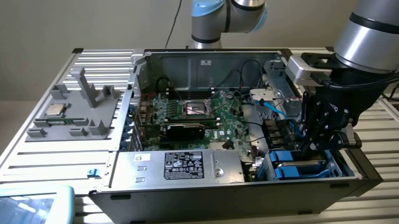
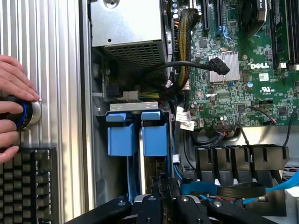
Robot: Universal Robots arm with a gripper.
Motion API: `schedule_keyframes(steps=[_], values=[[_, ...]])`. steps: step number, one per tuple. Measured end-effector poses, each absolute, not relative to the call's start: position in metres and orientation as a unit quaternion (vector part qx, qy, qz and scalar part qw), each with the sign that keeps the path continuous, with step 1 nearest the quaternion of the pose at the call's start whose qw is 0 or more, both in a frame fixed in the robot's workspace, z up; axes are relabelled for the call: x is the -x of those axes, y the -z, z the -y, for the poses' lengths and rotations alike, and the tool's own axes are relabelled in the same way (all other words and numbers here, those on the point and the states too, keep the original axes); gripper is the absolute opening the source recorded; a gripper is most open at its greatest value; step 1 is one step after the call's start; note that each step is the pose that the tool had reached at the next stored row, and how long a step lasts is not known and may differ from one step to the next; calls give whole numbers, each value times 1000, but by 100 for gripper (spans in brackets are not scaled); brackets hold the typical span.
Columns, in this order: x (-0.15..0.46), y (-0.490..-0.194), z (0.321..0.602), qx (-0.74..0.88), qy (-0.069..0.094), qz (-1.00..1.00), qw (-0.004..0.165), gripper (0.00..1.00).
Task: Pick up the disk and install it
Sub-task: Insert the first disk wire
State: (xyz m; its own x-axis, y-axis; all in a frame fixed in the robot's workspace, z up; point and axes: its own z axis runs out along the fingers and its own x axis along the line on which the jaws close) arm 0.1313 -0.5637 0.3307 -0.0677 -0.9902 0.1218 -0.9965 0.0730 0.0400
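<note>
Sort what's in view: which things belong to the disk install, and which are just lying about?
Job:
- gripper, lowered into the drive bay
- disk in its blue carrier
- computer case

Lying about:
- CPU chip on the grey fixture
- keyboard
- hand on a knob

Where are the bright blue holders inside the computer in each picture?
Exterior view: the blue holders sit in the case's corner at the exterior view's lower right, under the gripper.
Wrist view: the blue holders are mid-picture.
Shared landmark: the silver box beside them.
</note>
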Motion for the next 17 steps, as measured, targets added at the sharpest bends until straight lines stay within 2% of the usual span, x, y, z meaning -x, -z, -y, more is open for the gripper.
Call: schedule_keyframes(steps=[8, 9, 10, 11, 17], values=[[-131, -338, 564, -680, -28, 730, 59, 18], [-131, -342, 564, -680, -28, 730, 60, 24], [-131, -344, 564, -680, -29, 730, 60, 24], [-131, -347, 563, -680, -31, 730, 61, 31], [-131, -371, 563, -679, -37, 730, 66, 31]])
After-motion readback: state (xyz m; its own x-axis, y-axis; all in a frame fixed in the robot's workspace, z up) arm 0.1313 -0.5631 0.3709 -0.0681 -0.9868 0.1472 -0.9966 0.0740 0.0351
